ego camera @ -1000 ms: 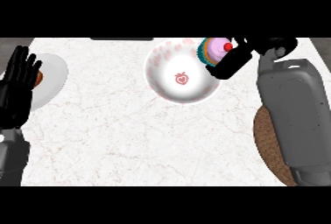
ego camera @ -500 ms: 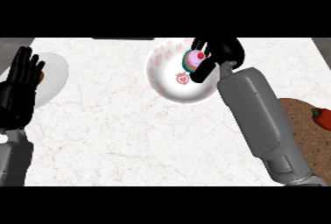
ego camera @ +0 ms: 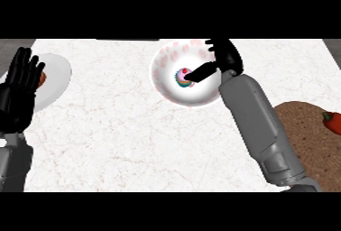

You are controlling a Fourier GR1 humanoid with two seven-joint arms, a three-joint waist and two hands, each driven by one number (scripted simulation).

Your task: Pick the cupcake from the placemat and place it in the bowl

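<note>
So, starting at the near edge: the right forearm is coming up from the lower right corner and crossing the brown placemat (ego camera: pixel 307 131), which is now showing a lot more of itself than it did a second ago. There's a red thing (ego camera: pixel 332 122) sitting on it at the right edge that I can't quite make out, maybe a pepper. The cupcake isn't on the mat anymore.

Over on the left, the left hand (ego camera: pixel 20 90) is resting open with its fingers up, just in front of a white plate (ego camera: pixel 58 74) with something brownish on it. It isn't doing anything for this job.

Further back on the desk (ego camera: pixel 126 135) is where the action is. A second ago the right hand (ego camera: pixel 223 61) was off past the bowl's far right rim with the cupcake; now it's hanging over the white bowl (ego camera: pixel 174 58), and the cupcake (ego camera: pixel 184 76) is sitting down inside, near the middle. The hand is looking like it's opening up, with one finger still pointing down and touching the cupcake or nearly so, and the rest spreading away from it. I can't tell if contact is fully broken.

My read is that the placing part is basically done, and what's left is pulling the hand clear without nudging the cupcake.
</note>
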